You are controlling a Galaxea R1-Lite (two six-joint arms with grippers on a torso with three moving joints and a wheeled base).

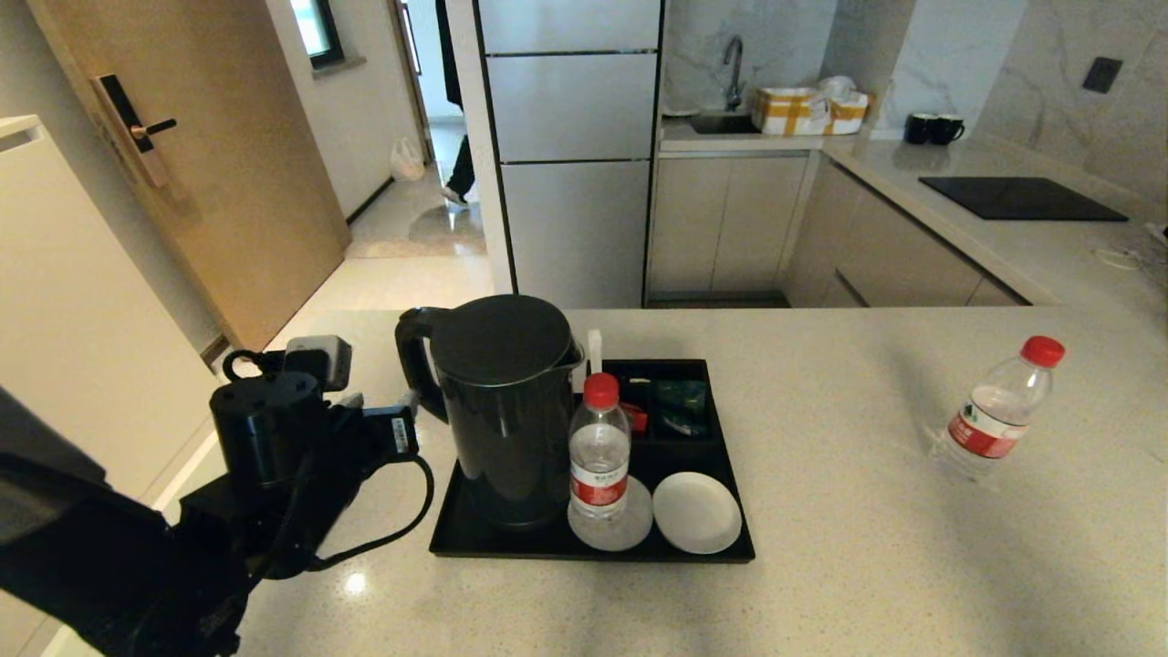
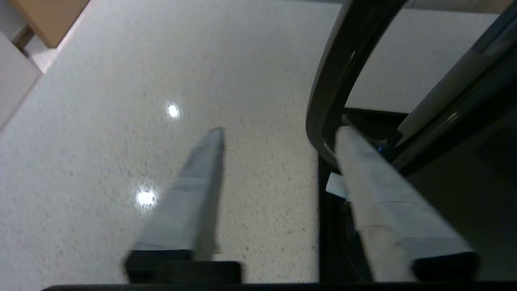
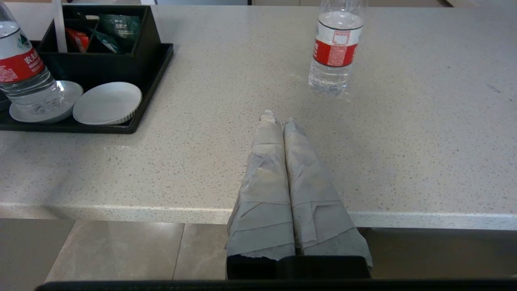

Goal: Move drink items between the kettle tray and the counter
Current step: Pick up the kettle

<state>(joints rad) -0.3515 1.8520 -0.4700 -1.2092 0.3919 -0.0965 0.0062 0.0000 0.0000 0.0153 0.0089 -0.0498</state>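
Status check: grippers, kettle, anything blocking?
Left gripper open beside kettle handle. Right gripper shut, parked at counter edge. Kettle on tray. Nothing blocking.

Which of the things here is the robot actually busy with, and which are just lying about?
Part of the job:
kettle
bottle on the tray
bottle on the counter
tray
counter
left gripper, open beside the kettle's handle
right gripper, shut, parked by the counter's edge

Just lying about:
saucers
sachets
mugs
cardboard box
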